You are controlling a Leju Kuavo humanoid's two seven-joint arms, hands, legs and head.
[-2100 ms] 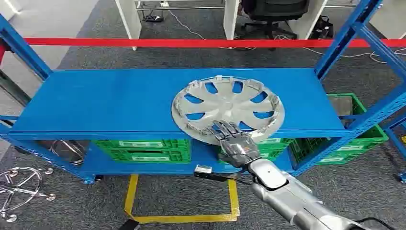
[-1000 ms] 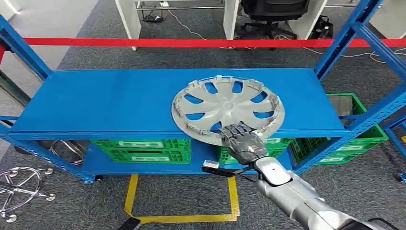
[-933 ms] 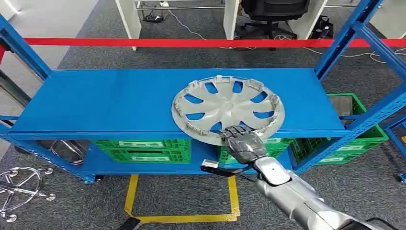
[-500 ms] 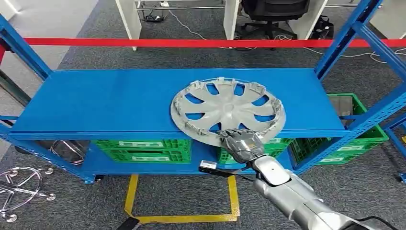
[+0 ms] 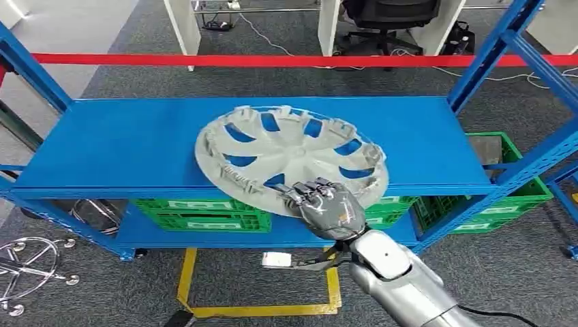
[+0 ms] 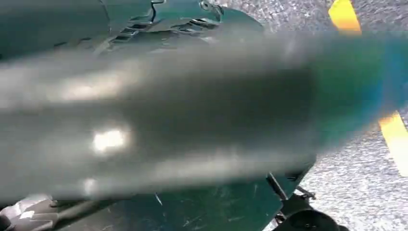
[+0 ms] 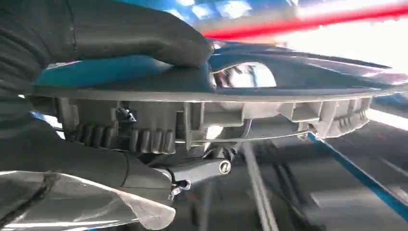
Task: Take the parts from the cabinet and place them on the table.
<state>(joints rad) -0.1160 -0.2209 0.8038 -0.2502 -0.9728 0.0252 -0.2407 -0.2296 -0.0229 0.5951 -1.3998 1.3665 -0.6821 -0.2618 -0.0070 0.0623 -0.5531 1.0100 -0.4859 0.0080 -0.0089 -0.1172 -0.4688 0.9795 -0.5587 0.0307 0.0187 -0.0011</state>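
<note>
Your right hand (image 5: 326, 208) grips the near rim of the grey wheel cover (image 5: 286, 155), tilted over the blue shelf (image 5: 123, 146) with its near edge past the shelf front; your left wrist view is motion-blurred, so you cannot tell the left hand's state.

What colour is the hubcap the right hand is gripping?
Silver-grey; the hubcap shows best in the head view, with blue shelf visible through its spoke openings.
</note>
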